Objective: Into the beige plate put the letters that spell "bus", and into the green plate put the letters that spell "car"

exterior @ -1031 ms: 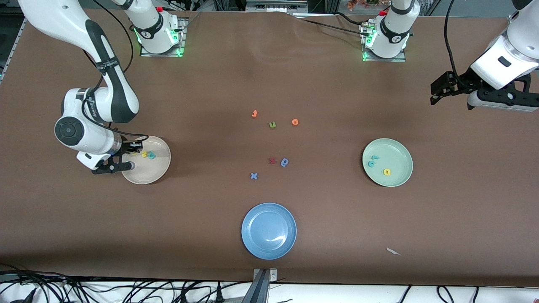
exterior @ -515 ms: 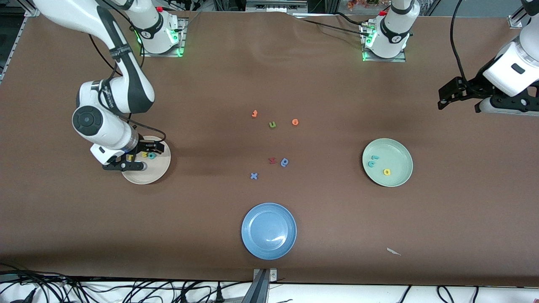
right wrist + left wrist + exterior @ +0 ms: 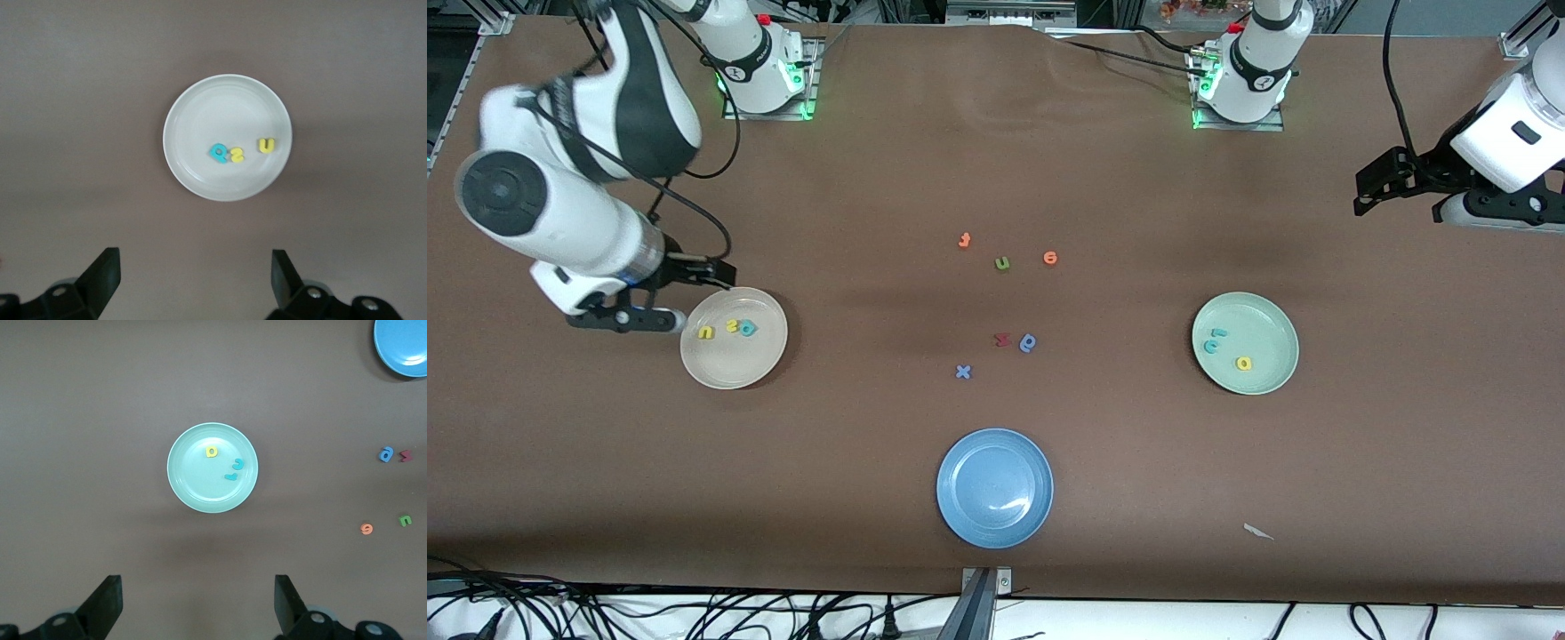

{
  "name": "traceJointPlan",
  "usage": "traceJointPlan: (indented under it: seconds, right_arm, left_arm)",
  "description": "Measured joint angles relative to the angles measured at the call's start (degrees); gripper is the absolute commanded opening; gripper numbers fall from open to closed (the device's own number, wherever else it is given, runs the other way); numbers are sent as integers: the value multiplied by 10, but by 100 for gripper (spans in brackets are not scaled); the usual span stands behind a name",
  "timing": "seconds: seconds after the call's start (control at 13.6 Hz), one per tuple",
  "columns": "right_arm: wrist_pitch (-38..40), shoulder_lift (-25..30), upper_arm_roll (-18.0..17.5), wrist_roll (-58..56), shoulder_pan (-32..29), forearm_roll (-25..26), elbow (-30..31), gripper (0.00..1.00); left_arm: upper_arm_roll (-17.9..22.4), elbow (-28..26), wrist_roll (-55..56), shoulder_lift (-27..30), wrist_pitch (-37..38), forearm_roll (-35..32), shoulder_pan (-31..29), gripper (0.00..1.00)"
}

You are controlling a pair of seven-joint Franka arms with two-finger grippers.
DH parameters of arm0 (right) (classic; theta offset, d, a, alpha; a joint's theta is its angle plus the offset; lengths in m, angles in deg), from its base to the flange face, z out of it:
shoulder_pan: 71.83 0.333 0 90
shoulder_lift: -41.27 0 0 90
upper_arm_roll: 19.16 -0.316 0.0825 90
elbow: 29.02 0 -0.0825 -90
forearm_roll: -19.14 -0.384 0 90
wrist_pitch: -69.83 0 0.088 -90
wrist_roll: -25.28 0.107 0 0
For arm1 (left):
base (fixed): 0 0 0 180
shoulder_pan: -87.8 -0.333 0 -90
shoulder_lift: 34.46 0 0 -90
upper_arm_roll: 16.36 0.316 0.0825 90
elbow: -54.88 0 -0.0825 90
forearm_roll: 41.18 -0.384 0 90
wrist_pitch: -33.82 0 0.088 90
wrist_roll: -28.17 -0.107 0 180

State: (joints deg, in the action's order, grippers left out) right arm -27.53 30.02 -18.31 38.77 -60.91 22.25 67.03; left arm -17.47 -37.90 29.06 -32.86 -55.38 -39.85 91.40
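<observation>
The beige plate (image 3: 734,338) is sitting toward the right arm's end of the tabletop (image 3: 996,160), holding the teal b (image 3: 748,329), yellow s (image 3: 733,326) and yellow u (image 3: 706,332) in a rough row running along the tabletop's length. The b and s are touching, too small to read which way they're facing. The green plate (image 3: 1245,343), toward the left arm's end, is carrying the teal c (image 3: 1211,347), teal r (image 3: 1220,334) and yellow a (image 3: 1243,363).

The right hand (image 3: 665,298) is hanging high above the beige plate's area, fingers spread, holding nothing. The left hand (image 3: 1392,182) is waiting up high, spread too, partly cut off at the frame edge. A blue plate (image 3: 995,488) is lying nearest the camera on the brown tabletop, with leftover letters scattered mid-tabletop.
</observation>
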Motion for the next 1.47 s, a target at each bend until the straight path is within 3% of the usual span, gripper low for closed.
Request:
traceJointPlan:
  seconds: [0.22, 0.59, 0.96, 1.47]
  right_arm:
    - [56, 17, 2, -1, -23, -9, -45, 100]
    - [62, 58, 5, -22, -75, -55, -55, 100]
    - [77, 80, 16, -49, -76, -55, -55, 100]
    - [86, 78, 14, -54, -72, -54, -53, 100]
  left_arm:
    - [-4, 4, 0, 0, 0, 0, 3, 100]
    - [-5, 5, 12, -16, 0, 0, 3, 100]
    - [-34, 12, 24, -18, 3, 0, 3, 100]
    - [-30, 13, 24, -31, 13, 0, -1, 100]
